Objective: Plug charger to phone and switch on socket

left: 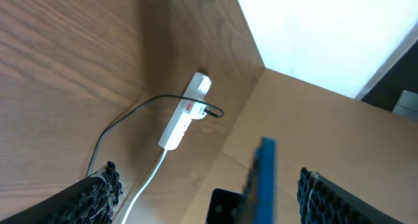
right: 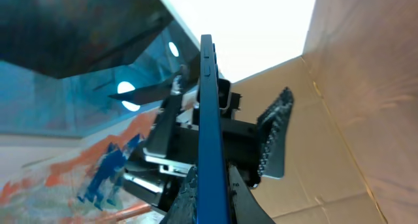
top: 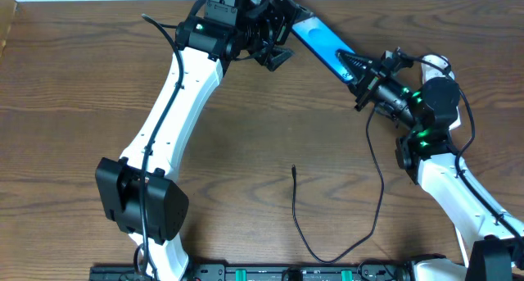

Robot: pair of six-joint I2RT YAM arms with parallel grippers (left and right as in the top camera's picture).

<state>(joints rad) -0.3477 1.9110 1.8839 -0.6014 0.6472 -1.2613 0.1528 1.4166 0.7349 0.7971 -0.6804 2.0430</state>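
The phone [top: 323,40], with its bright blue screen, is held off the table at the back between both arms. My right gripper [top: 358,70] is shut on its lower end; in the right wrist view the phone [right: 209,119] stands edge-on between my fingers [right: 212,191]. My left gripper [top: 285,31] is open, with its fingers on either side of the phone's upper end [left: 264,178] and not touching it. The black charger cable [top: 378,191] loops over the table, its tip [top: 293,168] lying free. Its plug sits in the white socket strip [left: 185,113], which is mostly hidden behind my right arm in the overhead view [top: 434,64].
The strip's white cord [left: 147,181] runs across the table towards the front edge. A cardboard wall [left: 294,113] stands along the table edge beside the strip. A black rail [top: 286,273] lies along the front edge.
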